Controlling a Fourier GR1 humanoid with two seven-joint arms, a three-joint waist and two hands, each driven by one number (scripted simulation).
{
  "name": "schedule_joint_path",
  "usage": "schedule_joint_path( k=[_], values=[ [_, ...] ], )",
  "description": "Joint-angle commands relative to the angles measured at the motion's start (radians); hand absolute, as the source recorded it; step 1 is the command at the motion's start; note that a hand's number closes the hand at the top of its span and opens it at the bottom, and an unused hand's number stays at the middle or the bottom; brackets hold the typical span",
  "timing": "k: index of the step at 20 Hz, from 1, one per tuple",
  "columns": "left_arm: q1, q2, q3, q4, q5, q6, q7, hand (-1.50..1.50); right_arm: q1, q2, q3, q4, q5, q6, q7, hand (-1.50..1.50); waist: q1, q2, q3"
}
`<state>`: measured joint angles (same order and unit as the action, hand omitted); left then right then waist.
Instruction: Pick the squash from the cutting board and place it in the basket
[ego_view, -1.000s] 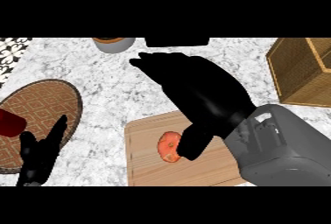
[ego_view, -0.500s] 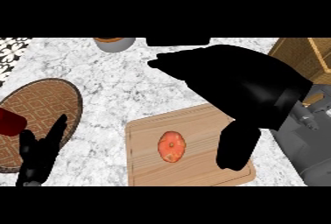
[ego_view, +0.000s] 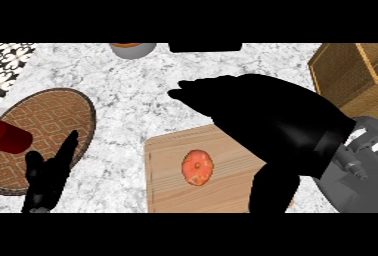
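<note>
An orange-red squash (ego_view: 197, 167) lies flat on the light wooden cutting board (ego_view: 166, 192) at the lower centre of the head view. My right hand (ego_view: 273, 117) hovers above and to the right of it, fingers stretched out toward the left and thumb (ego_view: 272, 192) hanging down beside the squash without touching it; the hand is open and holds nothing. The wicker basket (ego_view: 347, 75) stands at the upper right edge, partly cut off. My left hand (ego_view: 46, 177) rests open at the lower left, fingers up.
A round woven mat (ego_view: 52, 122) lies at the left with a red cup (ego_view: 13, 137) on it. A grey bowl (ego_view: 133, 49) and a dark object (ego_view: 205, 47) sit at the counter's far edge. Marble counter (ego_view: 140, 100) shows between mat and board.
My right hand has drawn back to the right and lifted, uncovering the squash, which lies in the same place on the board. The left hand has not moved.
</note>
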<state>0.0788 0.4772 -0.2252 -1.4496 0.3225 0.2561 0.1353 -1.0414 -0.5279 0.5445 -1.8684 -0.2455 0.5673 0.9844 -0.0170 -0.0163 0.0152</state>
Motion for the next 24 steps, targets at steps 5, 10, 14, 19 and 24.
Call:
schedule_joint_path(
  k=[5,10,14,19,24],
  values=[
    [0.011,-0.046,-0.037,0.049,0.017,-0.033,0.089,0.00,0.103,0.065,0.095,-0.029,0.150,-0.064,0.042,-1.50,0.012,0.016,-0.015],
    [0.040,-0.070,-0.041,0.090,-0.007,-0.046,0.031,0.00,0.151,0.103,0.145,0.023,0.257,-0.084,-0.004,-1.50,0.019,0.019,-0.016],
    [0.035,-0.082,-0.040,0.045,-0.006,-0.037,0.070,0.00,0.181,0.122,0.185,0.044,0.315,-0.081,-0.003,-1.50,0.019,0.016,-0.016],
    [0.069,-0.079,-0.023,0.032,-0.008,-0.043,0.070,0.00,0.269,0.142,0.219,0.033,0.382,-0.107,-0.040,-1.50,0.018,0.015,-0.015],
    [-0.022,-0.074,-0.001,0.064,-0.007,-0.067,0.120,0.00,0.303,0.160,0.226,0.110,0.459,-0.117,-0.154,-1.50,0.015,0.019,-0.015]
  ],
)
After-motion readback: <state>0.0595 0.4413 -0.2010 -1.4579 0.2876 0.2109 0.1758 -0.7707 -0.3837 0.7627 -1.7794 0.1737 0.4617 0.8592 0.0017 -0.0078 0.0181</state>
